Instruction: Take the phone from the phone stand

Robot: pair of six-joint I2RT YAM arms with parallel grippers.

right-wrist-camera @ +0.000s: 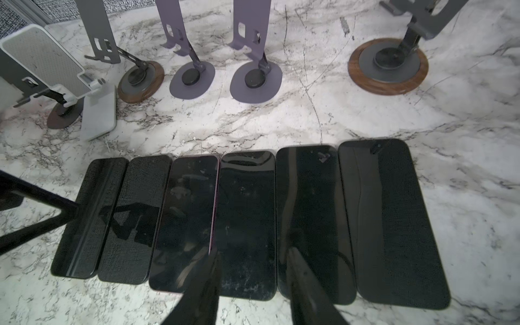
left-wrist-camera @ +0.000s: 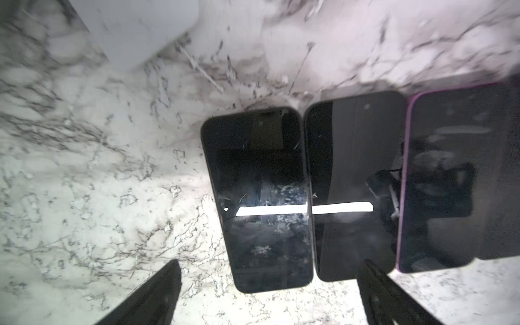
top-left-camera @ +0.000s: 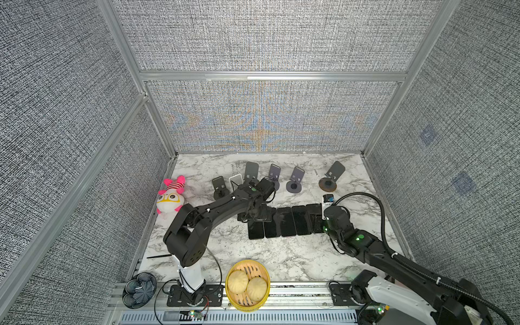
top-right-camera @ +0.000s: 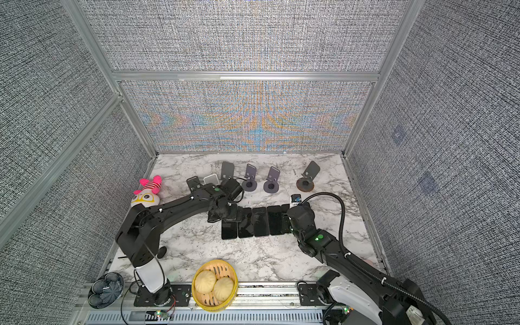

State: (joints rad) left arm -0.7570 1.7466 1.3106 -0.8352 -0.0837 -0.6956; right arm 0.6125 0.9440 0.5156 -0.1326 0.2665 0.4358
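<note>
Six phones [right-wrist-camera: 247,222] lie flat and screen-up on the marble table [right-wrist-camera: 464,126]. They sit edge to edge in one row, in front of the stands [right-wrist-camera: 259,17]. I count six stands, and every cradle I can see is bare. The dark stand [top-left-camera: 219,184] at the left end is partly hidden behind the white stand [right-wrist-camera: 45,56], but in a top view its plate looks empty too.

Left gripper [left-wrist-camera: 271,261]: jaws wide apart with nothing between them, hanging low over the left end of the row. Its fingers [left-wrist-camera: 157,295] straddle the end phone [left-wrist-camera: 259,197] and the second phone [left-wrist-camera: 351,183]. I cannot tell whether a fingertip touches glass. In both top views the gripper hides that end of the row.

Right gripper [right-wrist-camera: 254,251]: jaws part-way apart and empty, poised above the near ends of the phones, right of the row's middle.

My read: the task's phone is the end phone, flat on the table and off its stand. The step in hand looks like the let-go; lift-off and set-down appear done. The next move calls for a straight rise of the left arm, jaws kept wide, with no sideways drift. The phones sit tight together, and a nudge would shove the whole row. After that, I'd pull back clear of the stands behind.
</note>
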